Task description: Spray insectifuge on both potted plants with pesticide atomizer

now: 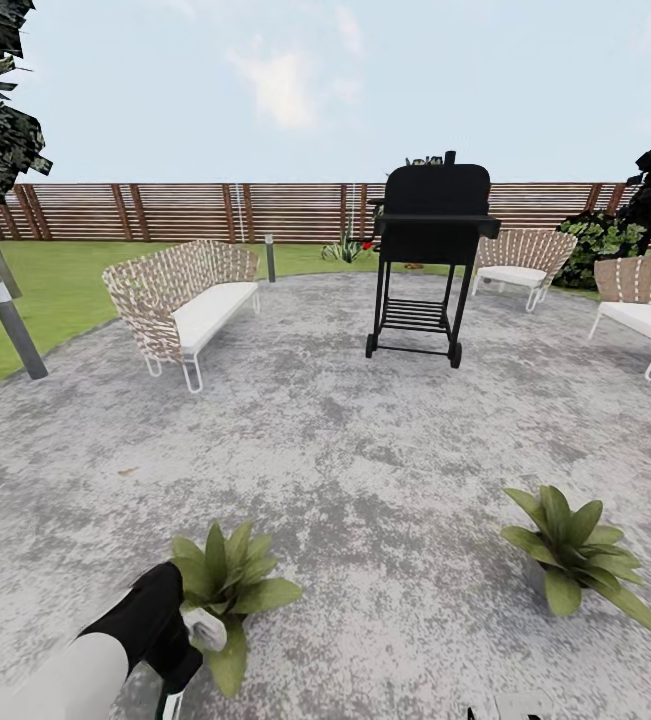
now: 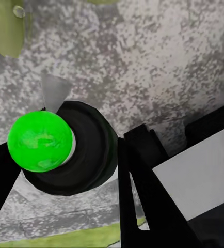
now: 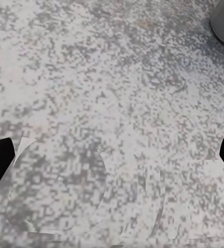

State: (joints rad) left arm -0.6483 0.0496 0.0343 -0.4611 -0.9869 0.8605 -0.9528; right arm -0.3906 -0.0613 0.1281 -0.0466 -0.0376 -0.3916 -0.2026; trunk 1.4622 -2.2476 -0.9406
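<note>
the left gripper (image 2: 65,170) grips the pesticide atomizer (image 2: 73,150), beside the left potted plant (image 1: 227,580).

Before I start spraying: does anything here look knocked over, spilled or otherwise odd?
Nothing toppled: both potted plants stand upright on the paving, grill and seats too. One oddity: a bright green ball sits on the dark round object between the left jaws.

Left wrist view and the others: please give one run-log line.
left tool: around dark round object, grip unclear | right tool: open above paving | potted plants: both upright on paving
</note>
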